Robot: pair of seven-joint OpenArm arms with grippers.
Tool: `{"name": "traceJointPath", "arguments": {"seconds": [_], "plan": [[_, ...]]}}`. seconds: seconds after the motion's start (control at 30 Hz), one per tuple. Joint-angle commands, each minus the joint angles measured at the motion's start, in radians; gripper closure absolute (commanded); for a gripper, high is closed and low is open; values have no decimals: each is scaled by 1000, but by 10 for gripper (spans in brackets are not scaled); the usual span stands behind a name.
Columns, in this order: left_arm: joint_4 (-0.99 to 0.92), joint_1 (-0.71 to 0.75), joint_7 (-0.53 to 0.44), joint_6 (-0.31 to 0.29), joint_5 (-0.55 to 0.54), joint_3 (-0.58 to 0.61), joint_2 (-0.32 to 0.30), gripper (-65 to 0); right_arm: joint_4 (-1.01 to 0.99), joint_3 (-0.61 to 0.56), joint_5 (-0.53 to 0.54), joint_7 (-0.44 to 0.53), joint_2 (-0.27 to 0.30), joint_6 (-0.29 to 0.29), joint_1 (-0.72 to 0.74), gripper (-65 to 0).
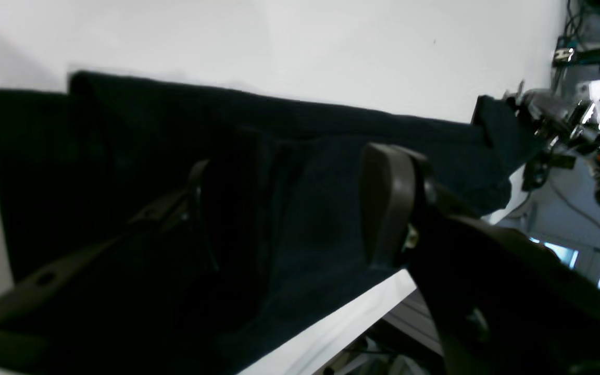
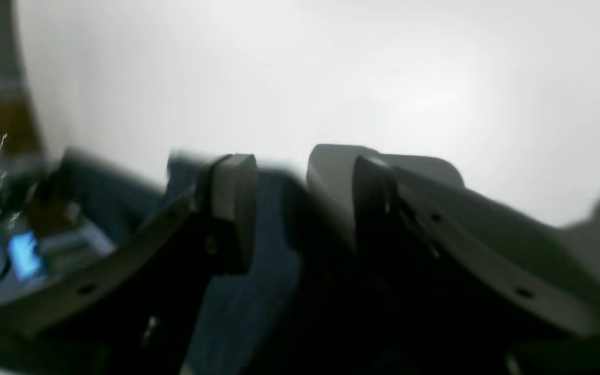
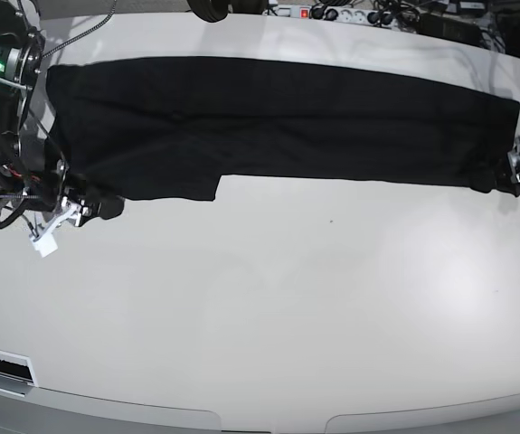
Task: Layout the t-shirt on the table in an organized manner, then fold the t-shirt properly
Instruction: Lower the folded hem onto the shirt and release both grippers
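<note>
The black t-shirt (image 3: 278, 127) lies flat as a long band across the far part of the white table (image 3: 332, 298). My left gripper (image 1: 289, 208) is at the shirt's near corner on the base view's right (image 3: 505, 181). Its fingers (image 1: 388, 208) stand wide apart with the fabric (image 1: 123, 130) lying between them. My right gripper (image 2: 302, 208) is at the shirt's near corner on the base view's left (image 3: 97, 206). Its fingers (image 2: 232, 203) also stand apart with dark fabric (image 2: 258, 271) between them. That view is blurred.
The table's far edge runs past the shirt, with floor and gear beyond it. A power strip and cables (image 3: 332, 11) lie past the far edge. The right arm's body (image 3: 6, 108) stands at the table's left end.
</note>
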Motion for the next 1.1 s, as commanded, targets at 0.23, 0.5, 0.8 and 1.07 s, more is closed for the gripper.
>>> {"name": "traceJointPath", "arguments": {"seconds": [0.23, 0.5, 0.8, 1.07], "plan": [[11, -19, -4, -8, -20, -6, -28, -373, 31, -154, 87, -56, 19, 40, 24, -279], [11, -19, -4, -8, -20, -6, -28, -373, 224, -187, 234, -138, 19, 40, 24, 0], [11, -19, -5, -8, -20, -6, -27, -373, 597, -187, 442, -254, 18, 40, -158, 0], [11, -19, -35, -8, -20, -6, -27, -373, 991, -187, 503, -254, 21, 40, -466, 0]]}}
